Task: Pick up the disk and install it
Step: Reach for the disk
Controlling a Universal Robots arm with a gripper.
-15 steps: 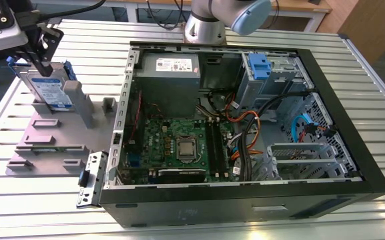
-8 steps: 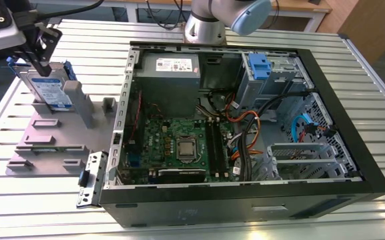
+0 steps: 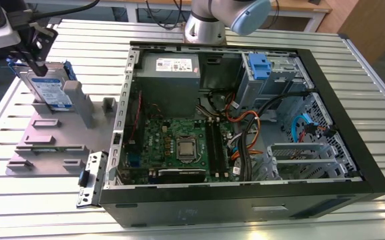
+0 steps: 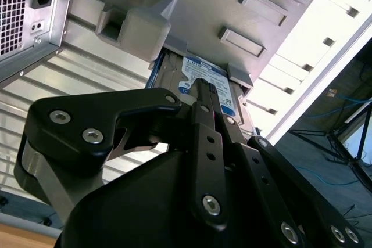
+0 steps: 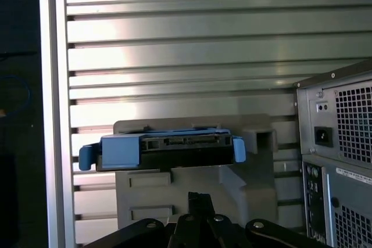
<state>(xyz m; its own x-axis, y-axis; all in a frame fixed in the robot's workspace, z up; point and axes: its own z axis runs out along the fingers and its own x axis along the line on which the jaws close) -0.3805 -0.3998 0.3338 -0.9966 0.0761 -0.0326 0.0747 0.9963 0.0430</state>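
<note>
Gripper [image 4: 213,100] fingers [image 4: 204,121] pressed together, nothing pinched between them. In the exterior view the tips sit right at the top edge of the disk [image 3: 48,90]; can't tell if they touch. Disk [image 4: 195,65] is not installed: it stands on edge in a slot of the grey fixture [image 3: 52,136], label face out, blue frame round it. First wrist view sees it edge-on: connector edge facing the camera, blue frame ends sticking out either side [image 5: 168,146], gripper tips [image 5: 197,197] short of it, fixture [image 5: 244,185] underneath. Second wrist view has the fixture [image 4: 192,10] beyond the disk, with raised rectangular pads on its face. Fixture lies on the slatted metal table [image 3: 52,205], on the exterior view's left of the PC case [image 3: 246,206], just beside it. A metal bracket [image 3: 92,179] lies against the case wall near the fixture's near corner. Case is open with the side panel off; its rear with the power socket shows in both wrist views [image 4: 29,10] [image 5: 343,161]. Inside: motherboard [image 3: 178,145], grey PSU [image 3: 172,75] behind it, drive cage with a blue clip [image 3: 260,67] at the far corner, on the exterior view's right. Arm base [image 3: 206,25] stands on the table past the case's far side.
</note>
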